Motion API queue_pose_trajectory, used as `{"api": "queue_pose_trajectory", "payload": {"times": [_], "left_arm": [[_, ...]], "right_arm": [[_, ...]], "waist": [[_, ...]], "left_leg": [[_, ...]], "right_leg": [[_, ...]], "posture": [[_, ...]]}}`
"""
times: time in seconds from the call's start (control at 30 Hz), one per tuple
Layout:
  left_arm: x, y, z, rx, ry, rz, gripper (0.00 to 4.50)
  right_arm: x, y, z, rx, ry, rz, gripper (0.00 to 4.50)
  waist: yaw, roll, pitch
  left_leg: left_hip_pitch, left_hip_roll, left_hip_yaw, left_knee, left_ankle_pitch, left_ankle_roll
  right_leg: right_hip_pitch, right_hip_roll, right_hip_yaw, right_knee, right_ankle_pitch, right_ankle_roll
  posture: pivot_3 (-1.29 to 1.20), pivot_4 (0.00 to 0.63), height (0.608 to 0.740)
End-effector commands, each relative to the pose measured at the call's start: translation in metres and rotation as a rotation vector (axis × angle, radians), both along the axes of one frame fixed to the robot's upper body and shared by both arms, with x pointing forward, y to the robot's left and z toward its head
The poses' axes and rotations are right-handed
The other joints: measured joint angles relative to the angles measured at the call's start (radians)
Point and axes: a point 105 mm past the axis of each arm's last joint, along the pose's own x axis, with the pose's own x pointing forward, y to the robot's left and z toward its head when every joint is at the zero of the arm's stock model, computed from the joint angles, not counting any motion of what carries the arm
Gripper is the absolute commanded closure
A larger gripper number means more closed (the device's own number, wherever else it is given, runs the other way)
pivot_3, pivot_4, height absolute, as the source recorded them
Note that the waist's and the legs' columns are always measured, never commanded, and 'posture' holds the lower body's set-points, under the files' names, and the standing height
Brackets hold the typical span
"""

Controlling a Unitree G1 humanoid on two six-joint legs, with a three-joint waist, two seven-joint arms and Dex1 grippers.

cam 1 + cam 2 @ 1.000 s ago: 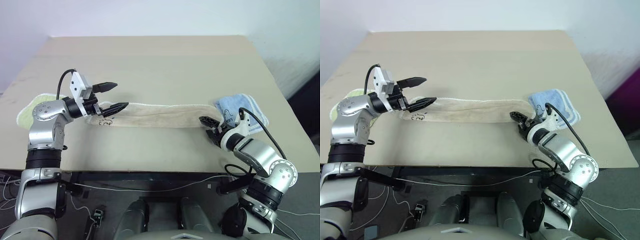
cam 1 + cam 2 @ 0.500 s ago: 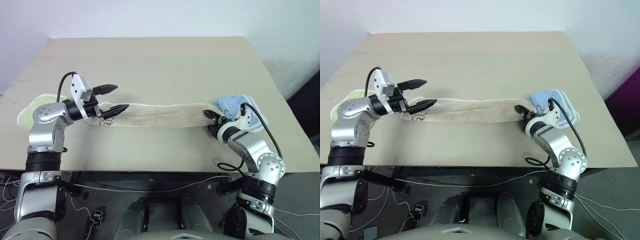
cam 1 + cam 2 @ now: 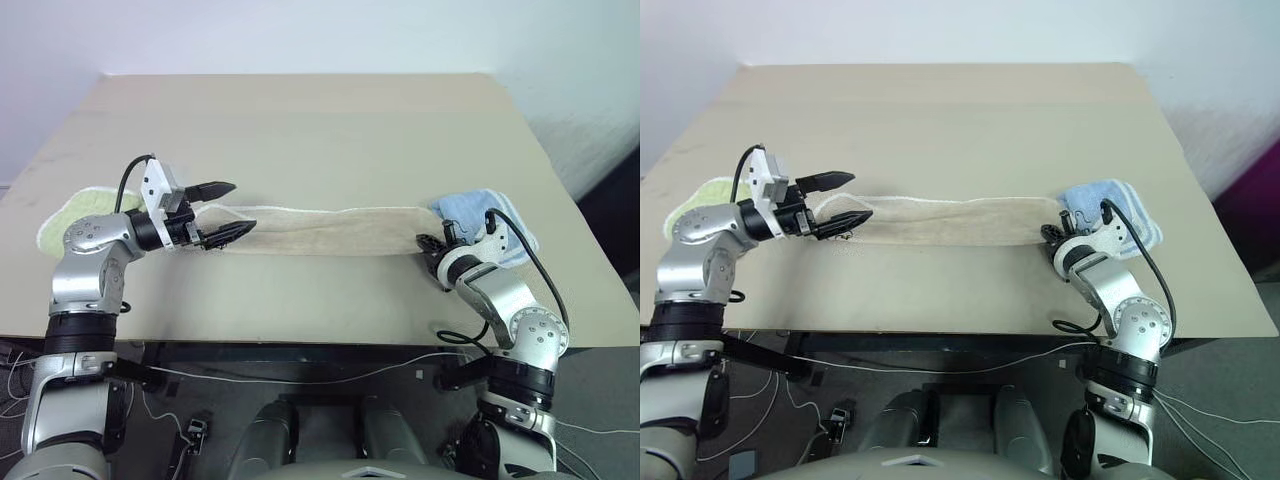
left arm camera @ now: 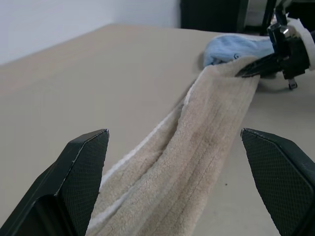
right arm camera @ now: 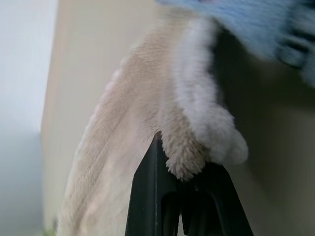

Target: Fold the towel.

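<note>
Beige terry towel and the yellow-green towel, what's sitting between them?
The open left gripper straddles the beige terry towel end there, beside the yellow-green towel, in the left eye view.

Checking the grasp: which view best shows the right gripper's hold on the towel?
The right wrist view: the right gripper is shut on the towel end. Head views show the contact small; the left wrist view shows it at a distance.

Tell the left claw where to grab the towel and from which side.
Grab the towel at its free left end, coming in level along the strip. It lies as a narrow band, the right claw already pinches the far end, and the open left claw straddles this one.
</note>
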Motion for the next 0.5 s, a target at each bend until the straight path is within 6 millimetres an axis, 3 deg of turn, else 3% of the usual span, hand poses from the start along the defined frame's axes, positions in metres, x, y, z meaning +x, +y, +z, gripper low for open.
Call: {"api": "queue_pose_trajectory", "payload": {"times": [0.03, 0.2, 0.33, 0.5], "left_arm": [[-0.005, 0.002, 0.011, 0.000, -0.041, -0.006, 0.00], [-0.009, 0.003, 0.007, -0.007, -0.028, 0.003, 0.00], [-0.009, 0.001, 0.004, -0.019, -0.024, 0.010, 0.00], [-0.008, -0.003, 0.004, -0.035, -0.027, 0.014, 0.00]], "right_arm": [[-0.012, 0.017, 0.037, -0.180, -0.178, 0.161, 4.48], [-0.016, 0.010, 0.056, -0.369, -0.254, 0.227, 4.48], [-0.016, 0.024, 0.071, -0.659, -0.336, 0.427, 4.48], [-0.010, 0.039, 0.071, -0.954, -0.407, 0.645, 4.48]], "waist": [[0.001, 0.000, 0.000], [0.002, 0.000, 0.000], [0.001, 0.000, 0.000], [0.002, -0.001, 0.001]], "left_leg": [[0.000, 0.000, 0.000, 0.000, 0.000, 0.000], [0.000, 0.001, 0.000, 0.000, 0.000, 0.000], [0.000, 0.001, 0.000, 0.000, 0.000, 0.000], [0.000, 0.002, 0.000, -0.001, 0.000, 0.000]], "right_leg": [[0.000, 0.000, 0.000, 0.000, 0.000, 0.000], [0.000, 0.000, 0.000, -0.001, 0.000, 0.000], [0.000, 0.000, 0.000, -0.001, 0.000, 0.000], [0.000, 0.000, -0.001, -0.002, 0.000, 0.000]], "posture": [[0.00, 0.150, 0.740], [0.00, 0.150, 0.740], [0.00, 0.150, 0.740], [0.00, 0.150, 0.740]]}}
